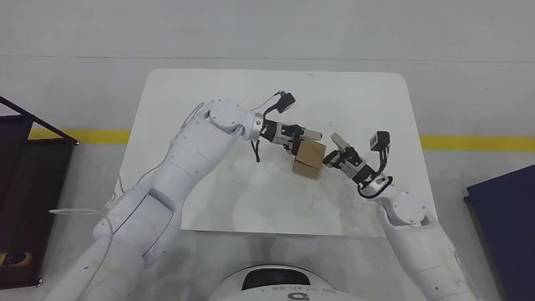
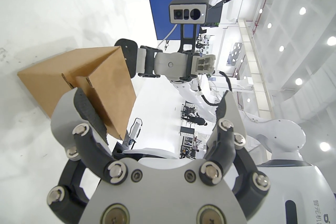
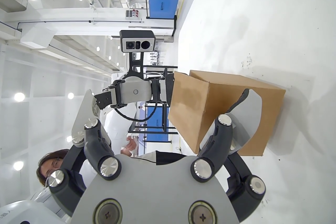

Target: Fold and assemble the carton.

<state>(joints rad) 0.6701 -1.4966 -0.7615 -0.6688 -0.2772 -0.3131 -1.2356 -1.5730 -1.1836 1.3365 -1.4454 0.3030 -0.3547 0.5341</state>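
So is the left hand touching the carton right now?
Touching. The left wrist view shows one pad of the left hand pressed flat against a flap of the carton, with no gap between them; the other finger stands clear.

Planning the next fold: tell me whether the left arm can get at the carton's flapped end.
Likely yes. The left end effector is open right at the carton, one finger apparently touching the flapped end, nothing between them. The right end effector sits on the carton's far side, out of the way.

Brown carton (image 1: 308, 159), erected, end flaps unfolded, lying between left gripper (image 1: 305, 138) and right gripper (image 1: 336, 151), a finger of each against it.
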